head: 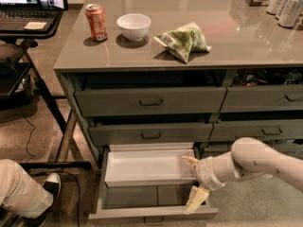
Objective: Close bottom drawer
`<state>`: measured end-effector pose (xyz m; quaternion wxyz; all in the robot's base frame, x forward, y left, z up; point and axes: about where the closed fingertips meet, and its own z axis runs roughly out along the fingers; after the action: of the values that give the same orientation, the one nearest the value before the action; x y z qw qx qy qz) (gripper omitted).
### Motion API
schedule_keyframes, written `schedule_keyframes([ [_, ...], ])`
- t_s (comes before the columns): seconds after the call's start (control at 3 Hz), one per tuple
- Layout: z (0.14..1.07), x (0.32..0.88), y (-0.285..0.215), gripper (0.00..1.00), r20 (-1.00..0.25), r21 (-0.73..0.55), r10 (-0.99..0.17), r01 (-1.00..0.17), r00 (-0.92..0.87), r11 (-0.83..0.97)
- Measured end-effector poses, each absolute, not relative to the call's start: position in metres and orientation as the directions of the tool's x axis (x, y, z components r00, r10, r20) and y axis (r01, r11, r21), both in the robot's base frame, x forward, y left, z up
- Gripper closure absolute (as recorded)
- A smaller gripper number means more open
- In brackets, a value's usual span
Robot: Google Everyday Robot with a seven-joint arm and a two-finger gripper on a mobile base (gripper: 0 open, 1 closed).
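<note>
The bottom drawer (151, 213) is pulled out wide at the foot of the grey cabinet, low front panel toward me, with a white tray insert (149, 167) in its back half. My gripper (193, 183) reaches in from the right on a pale arm. It is open, with one cream fingertip (189, 161) at the tray's right end and the other (196, 200) down by the drawer's front right corner, overlapping the front panel.
Two shut grey drawers (150, 102) sit above it, more drawers to the right. On the countertop stand a red can (96, 21), a white bowl (133, 26) and a green bag (183, 40). A person's leg and shoe (26, 193) are at lower left, beside a laptop stand (28, 18).
</note>
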<state>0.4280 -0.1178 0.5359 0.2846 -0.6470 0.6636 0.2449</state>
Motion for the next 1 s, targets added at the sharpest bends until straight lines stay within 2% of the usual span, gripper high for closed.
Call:
schedule_keyframes([
  [0.67, 0.376, 0.427, -0.122, 0.00, -0.729, -0.036, -0.684, -0.999, 0.038, -0.017],
  [1.0, 0.345, 0.407, -0.107, 0.00, -0.758, 0.017, -0.652, -1.000, 0.001, -0.021],
])
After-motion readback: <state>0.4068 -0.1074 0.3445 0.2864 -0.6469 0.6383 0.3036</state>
